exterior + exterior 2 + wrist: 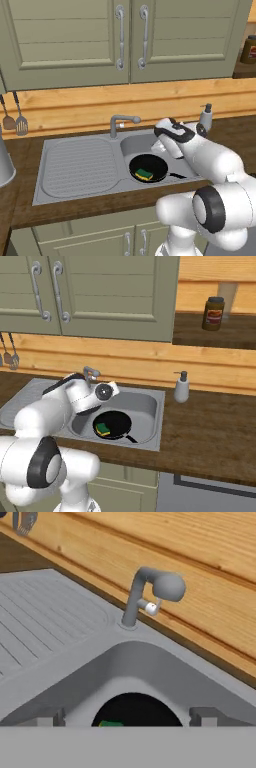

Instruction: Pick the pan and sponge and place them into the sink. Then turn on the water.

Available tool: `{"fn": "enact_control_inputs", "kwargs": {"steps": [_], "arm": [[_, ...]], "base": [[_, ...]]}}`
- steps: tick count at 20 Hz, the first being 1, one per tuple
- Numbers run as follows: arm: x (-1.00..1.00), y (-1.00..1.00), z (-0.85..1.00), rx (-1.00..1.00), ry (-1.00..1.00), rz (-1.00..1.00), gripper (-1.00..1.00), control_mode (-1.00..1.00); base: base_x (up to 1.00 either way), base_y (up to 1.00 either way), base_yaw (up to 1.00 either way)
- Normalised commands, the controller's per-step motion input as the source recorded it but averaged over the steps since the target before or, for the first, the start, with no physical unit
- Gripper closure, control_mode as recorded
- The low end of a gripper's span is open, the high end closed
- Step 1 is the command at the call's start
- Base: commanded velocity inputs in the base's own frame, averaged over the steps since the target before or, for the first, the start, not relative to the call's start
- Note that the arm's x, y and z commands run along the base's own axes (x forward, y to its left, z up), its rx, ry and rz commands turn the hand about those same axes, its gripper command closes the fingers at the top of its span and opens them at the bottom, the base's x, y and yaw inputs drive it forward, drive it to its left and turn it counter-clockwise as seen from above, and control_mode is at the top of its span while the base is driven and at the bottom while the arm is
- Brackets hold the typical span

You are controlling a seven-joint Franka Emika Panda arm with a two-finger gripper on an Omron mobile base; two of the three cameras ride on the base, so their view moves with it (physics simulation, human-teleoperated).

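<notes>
In the left base view the pan (148, 168) lies flat in the basin of the sink (80, 167), its thin handle pointing toward four o'clock, and the sponge (144, 174) sits inside it on the near side. The faucet (121, 123) rises at eleven o'clock from the pan, spout turned toward three o'clock, with no water falling from it. The arm reaches over the basin's right part, well clear of the pan.

In the right base view the pan (113, 424) and sponge (103, 428) rest in the basin, so both placings look done and turning on the water is the step in hand. The hand hangs above the basin, just at five o'clock of the faucet (90, 374).

In the hand view the gripper (128, 717) has its jaws spread wide and holds nothing; its two tips frame the pan's far rim (135, 708). The faucet (150, 594) stands at twelve o'clock, its small pale lever (151, 607) jutting from the neck. To do this well, I judge the hand should rise and advance toward twelve o'clock, approach the lever from its open side, and push it with one finger rather than clamp the whole neck.
</notes>
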Motion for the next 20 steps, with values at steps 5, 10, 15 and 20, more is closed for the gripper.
{"fn": "enact_control_inputs", "kwargs": {"steps": [5,10,15,20], "arm": [[-0.1,-0.53,0.04,0.21,-0.12,0.11,-1.0,-1.0],[0.0,-0.31,-0.02,0.16,-0.21,0.11,-1.0,-1.0],[0.04,-0.05,-0.22,0.11,-0.22,0.06,-1.0,-1.0],[0.01,0.04,-0.2,0.08,-0.21,0.05,-1.0,-1.0]], "base": [[0.0,0.0,0.0],[0.0,0.0,0.0],[0.0,0.0,0.0],[0.0,0.0,0.0]]}}
